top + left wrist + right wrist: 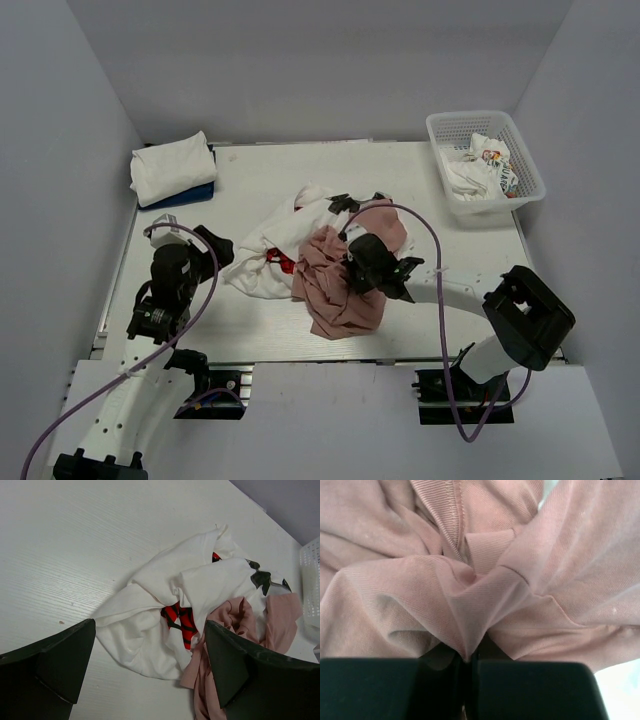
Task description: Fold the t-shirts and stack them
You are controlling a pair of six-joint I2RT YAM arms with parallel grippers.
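Dusty-pink t-shirt (480, 605) lies crumpled on the counter (75, 540), one fold pinched between the closed right fingers (530, 690). Ahead of the wide-spread left fingers (50, 665) lies the white t-shirt (145, 630); its red print (182, 620) is too crumpled to read. The black-patched t-shirt (220, 585) lies just beyond.

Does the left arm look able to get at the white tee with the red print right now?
Likely yes: the left gripper is open facing the white tee, whose near side is uncovered.
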